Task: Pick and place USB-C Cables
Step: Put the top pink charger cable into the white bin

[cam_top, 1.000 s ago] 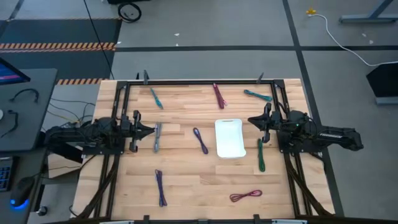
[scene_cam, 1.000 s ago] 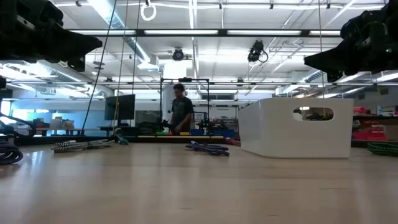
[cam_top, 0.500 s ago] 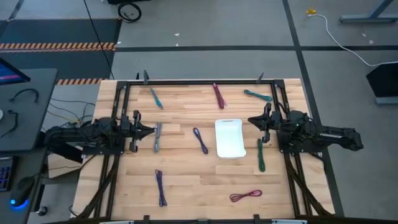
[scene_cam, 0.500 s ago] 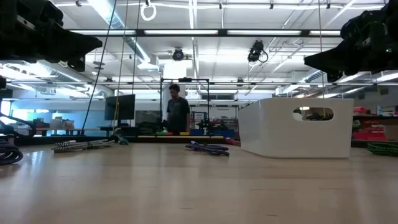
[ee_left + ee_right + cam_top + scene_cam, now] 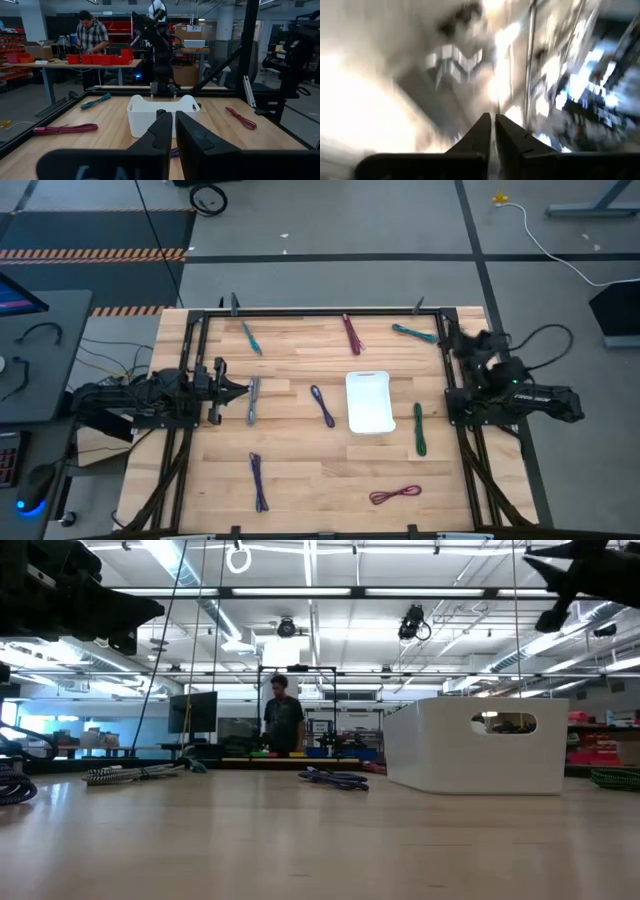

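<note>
Left gripper point(image 5: 243, 388) sits at the left table edge, fingers together, empty, tip just beside the grey cable point(image 5: 253, 400). Right gripper point(image 5: 447, 335) is raised near the far right corner, fingers closed on nothing, close to the teal cable point(image 5: 413, 333). Remaining cables lie loose on the table point(image 5: 300, 460) around the white tray point(image 5: 368, 402): purple point(image 5: 322, 406), green point(image 5: 419, 428), maroon point(image 5: 351, 333).

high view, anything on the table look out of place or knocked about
Nothing stands out. The white tray sits square on the wooden table, with the cables lying apart around it, such as the green cable beside it and the maroon cable. None is in the tray. Both hands, left hand and right hand, hold nothing.
</note>
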Controlling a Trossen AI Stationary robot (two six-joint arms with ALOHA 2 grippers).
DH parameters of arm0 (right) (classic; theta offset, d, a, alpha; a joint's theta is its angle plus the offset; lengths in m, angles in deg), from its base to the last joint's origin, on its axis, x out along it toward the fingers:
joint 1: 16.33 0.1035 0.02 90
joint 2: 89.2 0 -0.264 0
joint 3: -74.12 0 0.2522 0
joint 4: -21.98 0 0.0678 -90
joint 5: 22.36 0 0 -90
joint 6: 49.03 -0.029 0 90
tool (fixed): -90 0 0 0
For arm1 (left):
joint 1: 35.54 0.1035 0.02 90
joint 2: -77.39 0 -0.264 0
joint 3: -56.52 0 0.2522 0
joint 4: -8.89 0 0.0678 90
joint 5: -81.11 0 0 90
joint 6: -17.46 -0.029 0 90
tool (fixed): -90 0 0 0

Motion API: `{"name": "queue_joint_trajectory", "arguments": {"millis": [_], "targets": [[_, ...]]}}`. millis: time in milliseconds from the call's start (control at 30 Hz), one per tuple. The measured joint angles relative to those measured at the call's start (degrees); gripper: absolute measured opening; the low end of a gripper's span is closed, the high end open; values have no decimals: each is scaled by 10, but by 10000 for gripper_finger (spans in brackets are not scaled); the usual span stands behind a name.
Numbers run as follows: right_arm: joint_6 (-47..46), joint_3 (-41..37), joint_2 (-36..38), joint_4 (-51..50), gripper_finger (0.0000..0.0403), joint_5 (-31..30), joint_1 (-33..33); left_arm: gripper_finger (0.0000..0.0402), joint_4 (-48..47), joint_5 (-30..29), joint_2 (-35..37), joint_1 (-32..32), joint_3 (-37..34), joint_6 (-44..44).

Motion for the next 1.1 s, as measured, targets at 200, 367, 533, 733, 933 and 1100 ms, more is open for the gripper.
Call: {"name": "queue_joint_trajectory", "arguments": {"millis": [200, 367, 533, 733, 933, 1100], "targets": [[46, 1, -10, 32, 31, -154, 0, 35, 0, 0, 0, 0, 0, 0], [-21, 80, -103, -49, 31, -125, 0, 33, 0, 0, 0, 0, 0, 0], [29, 214, -285, -98, 31, -125, -5, 27, 0, 0, 0, 0, 0, 0], [75, 382, -488, -242, 31, -38, -56, 28, 0, 0, 0, 0, 0, 0], [-4, 549, -679, -486, 31, 239, -141, 35, 0, 0, 0, 0, 0, 0], [-34, 615, -814, -393, 31, 335, -161, 33, 0, 0, 0, 0, 0, 0]]}}
